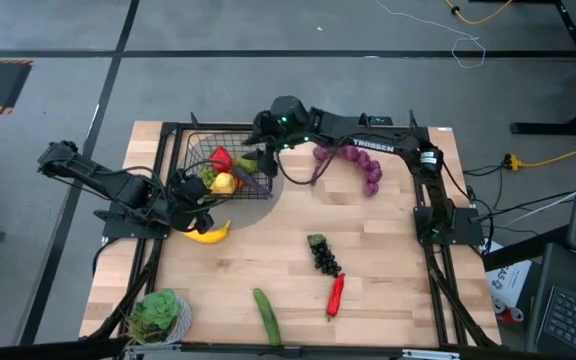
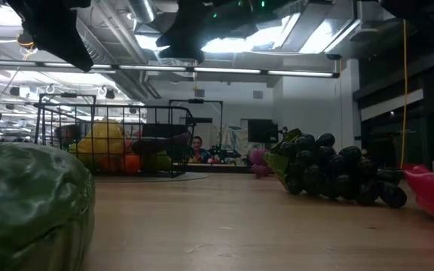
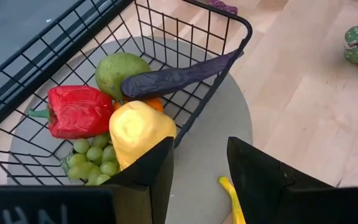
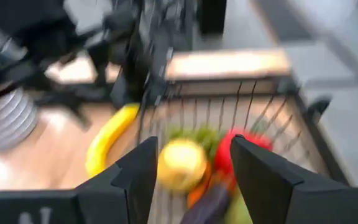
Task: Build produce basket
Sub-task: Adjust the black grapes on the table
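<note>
The black wire basket (image 1: 218,160) stands on a round grey mat (image 3: 216,143). It holds a red pepper (image 3: 79,112), a green fruit (image 3: 122,71), a yellow lemon (image 3: 138,130), green grapes (image 3: 95,158), an orange (image 3: 155,104) and a dark eggplant (image 3: 179,74), whose end rests against the basket's wall. My left gripper (image 1: 194,207) is open and empty, just outside the basket's near side, above the mat. The banana (image 1: 209,235) lies on the table beside it. My right gripper (image 1: 264,143) is open and empty above the basket's right side (image 4: 194,165).
A purple bunch (image 1: 353,165) lies right of the basket under the right arm. Dark grapes (image 1: 323,255), a red chili (image 1: 335,295) and a cucumber (image 1: 266,317) lie on the near half of the table. A green leafy item in a pot (image 1: 158,315) sits at the near left corner.
</note>
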